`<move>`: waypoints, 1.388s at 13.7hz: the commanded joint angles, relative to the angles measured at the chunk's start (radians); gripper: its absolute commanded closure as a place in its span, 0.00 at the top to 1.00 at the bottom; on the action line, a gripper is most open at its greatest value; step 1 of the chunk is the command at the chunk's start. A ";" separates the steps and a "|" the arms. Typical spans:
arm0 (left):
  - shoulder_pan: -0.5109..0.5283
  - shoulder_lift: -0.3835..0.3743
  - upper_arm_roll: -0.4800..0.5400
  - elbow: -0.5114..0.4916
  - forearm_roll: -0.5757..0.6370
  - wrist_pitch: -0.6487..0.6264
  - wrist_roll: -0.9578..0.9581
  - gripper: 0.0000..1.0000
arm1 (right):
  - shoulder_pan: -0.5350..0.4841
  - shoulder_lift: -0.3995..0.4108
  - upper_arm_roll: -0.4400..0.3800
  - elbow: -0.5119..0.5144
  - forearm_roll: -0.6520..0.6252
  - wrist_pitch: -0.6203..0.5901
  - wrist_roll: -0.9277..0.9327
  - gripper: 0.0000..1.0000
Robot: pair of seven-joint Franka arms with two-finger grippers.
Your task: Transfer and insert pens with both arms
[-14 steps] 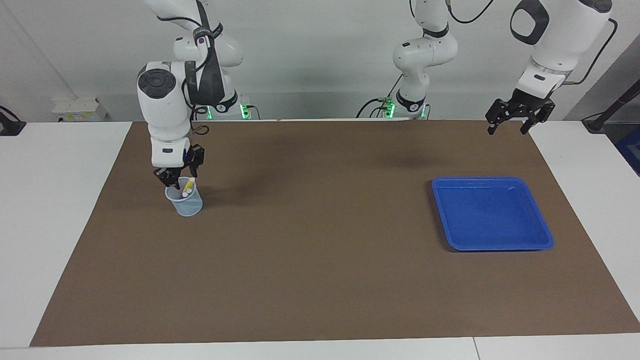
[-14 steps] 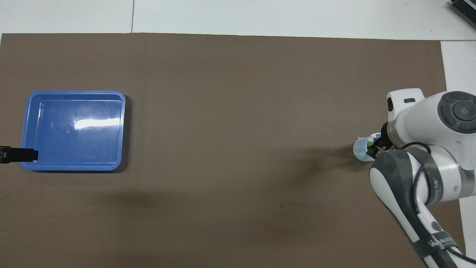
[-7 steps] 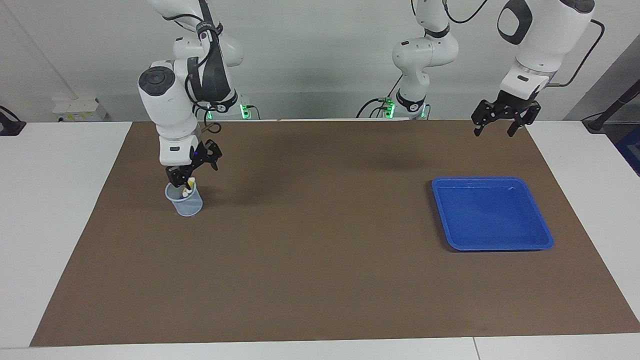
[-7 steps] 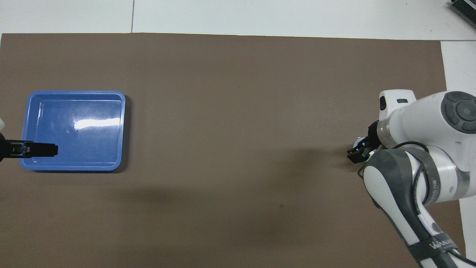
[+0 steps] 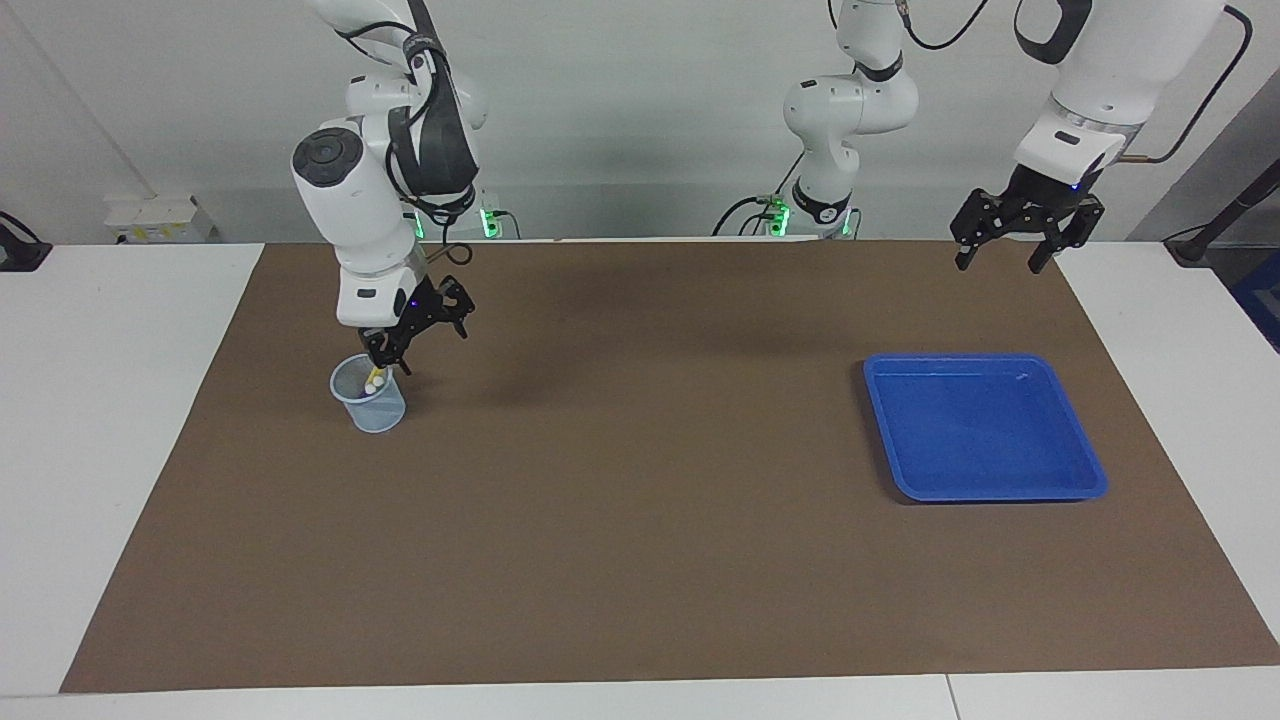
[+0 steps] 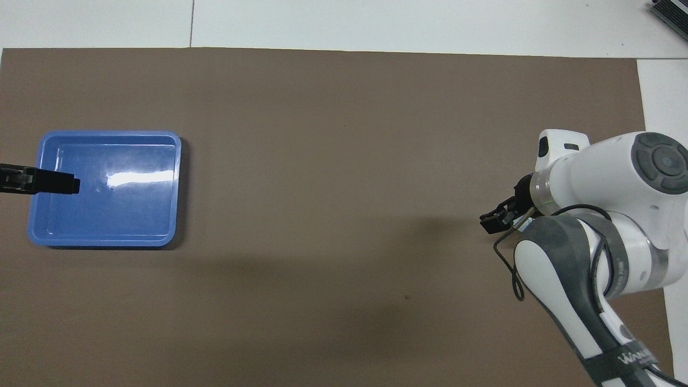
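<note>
Pens (image 5: 374,379) sit upright in the clear cup (image 5: 369,398), right under the right gripper (image 5: 415,335), which hangs empty, jaws apart. Left gripper (image 5: 1003,250) waits open above the blue tray (image 5: 985,428).

Brown mat (image 5: 640,560) covers most of white table (image 5: 120,420). Blue tray (image 5: 985,425) w/ raised rim at centre-right of facing view, flat on mat. Small clear cup (image 5: 368,395) at centre-left, upright. Grey wall across top.
</note>
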 commanded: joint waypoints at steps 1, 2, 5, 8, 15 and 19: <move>-0.046 0.030 0.025 0.048 0.023 -0.042 -0.016 1.00 | 0.017 -0.018 0.012 -0.006 0.041 0.004 0.068 1.00; -0.048 0.030 0.025 0.045 0.022 -0.042 -0.016 1.00 | 0.019 -0.021 0.016 -0.004 0.041 -0.001 0.103 1.00; -0.060 0.025 0.022 0.034 0.072 -0.039 -0.014 1.00 | 0.019 -0.018 0.036 0.051 0.037 -0.063 0.183 1.00; -0.060 0.025 0.024 0.033 0.091 -0.038 -0.013 1.00 | 0.003 -0.022 0.029 0.127 0.020 -0.203 0.183 1.00; -0.049 0.022 0.028 0.033 0.080 -0.042 -0.016 1.00 | -0.027 -0.015 0.025 0.431 -0.095 -0.491 0.186 1.00; -0.049 0.022 0.028 0.031 0.078 -0.041 -0.017 1.00 | -0.037 -0.013 0.025 0.529 -0.109 -0.585 0.200 1.00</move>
